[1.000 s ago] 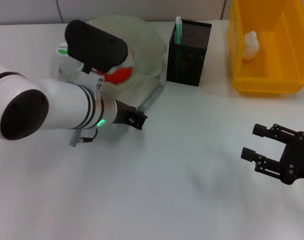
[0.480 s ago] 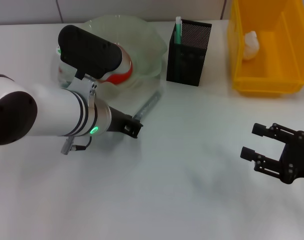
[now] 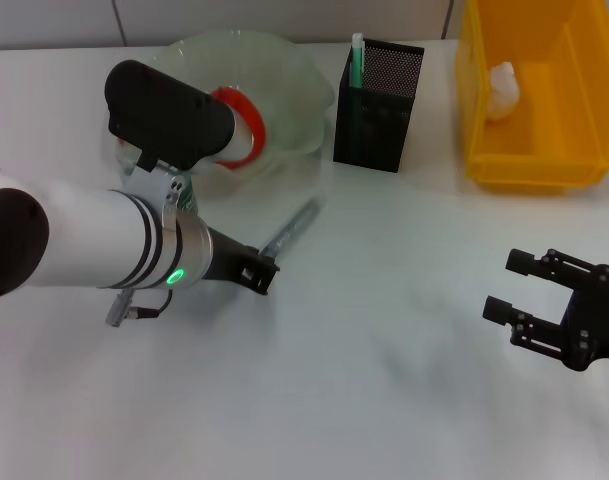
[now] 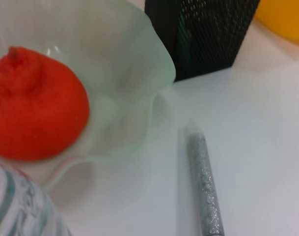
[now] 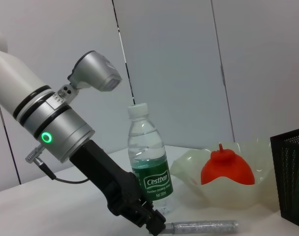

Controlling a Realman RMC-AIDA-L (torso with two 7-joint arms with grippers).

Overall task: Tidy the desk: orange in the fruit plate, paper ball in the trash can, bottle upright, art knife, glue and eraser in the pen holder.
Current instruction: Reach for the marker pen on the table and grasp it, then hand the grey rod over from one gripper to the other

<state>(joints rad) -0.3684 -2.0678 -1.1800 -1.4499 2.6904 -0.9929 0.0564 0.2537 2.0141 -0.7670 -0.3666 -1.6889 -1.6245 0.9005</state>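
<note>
Orange (image 4: 34, 108) safe in fruit plate (image 3: 284, 70), bottle (image 5: 148, 162) standing up beside it, left claw (image 3: 262, 275) low at one end of silver art knife (image 3: 292, 228), likely bound for pen holder (image 3: 377, 90), grip too hidden to tell, right claw (image 3: 504, 283) spread apart, waiting over bench (image 3: 384, 380).

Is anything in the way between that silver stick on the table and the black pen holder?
Nothing visible: bare table runs from the silver stick to the pen holder. The fruit plate sits just left of that path. The left gripper is by the stick's near end; the right gripper is parked far right.
</note>
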